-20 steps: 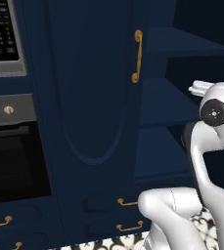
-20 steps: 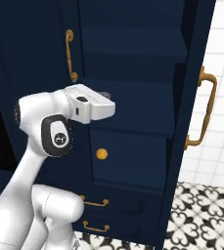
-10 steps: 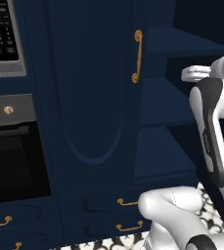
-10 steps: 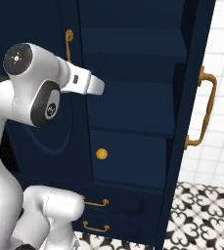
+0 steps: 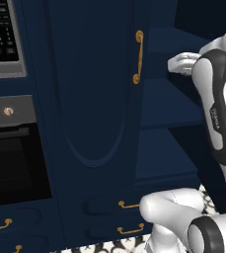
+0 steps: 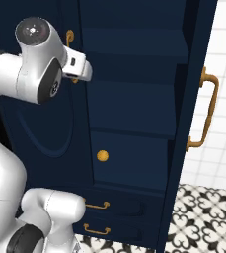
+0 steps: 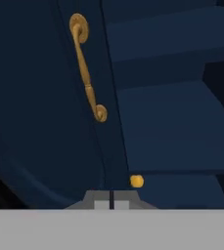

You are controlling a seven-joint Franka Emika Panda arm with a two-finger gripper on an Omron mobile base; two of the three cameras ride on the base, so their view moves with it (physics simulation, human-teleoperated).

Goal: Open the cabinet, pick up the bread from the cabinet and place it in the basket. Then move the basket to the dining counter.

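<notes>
In front of the base stood the cabinet (image 5: 94, 99), tall and navy; its left door (image 6: 40, 128) was shut and its right door (image 6: 186, 123) was swung open toward the near right, its edge facing the right base camera. The left door carried a long curved brass handle (image 5: 138, 57), seen upright in the left base view and slightly tilted in the hand view (image 7: 86, 73). A matching brass handle (image 6: 203, 111) sat on the outer face of the open door. Navy shelves (image 6: 134, 86) showed inside the open half, stepped one above another. The bread (image 6: 102, 156), a small round golden bun, rested on a lower shelf just beside the edge of the shut door; in the hand view it lay low in the frame (image 7: 136, 181), just right of that door edge. The pincer (image 7: 111, 201) was held at mid-shelf height in front of the opening, well apart from the bread; its two fingertips appeared pressed together, with only a thin line between them, holding nothing. Left of the cabinet a black oven front (image 5: 16, 163) sat under a keypad panel (image 5: 1, 34). Below the cabinet doors were low navy drawers (image 5: 119, 217) with small brass pulls. Patterned black-and-white floor tiles (image 6: 203, 217) and a white tiled wall (image 6: 225, 99) lay to the right.
</notes>
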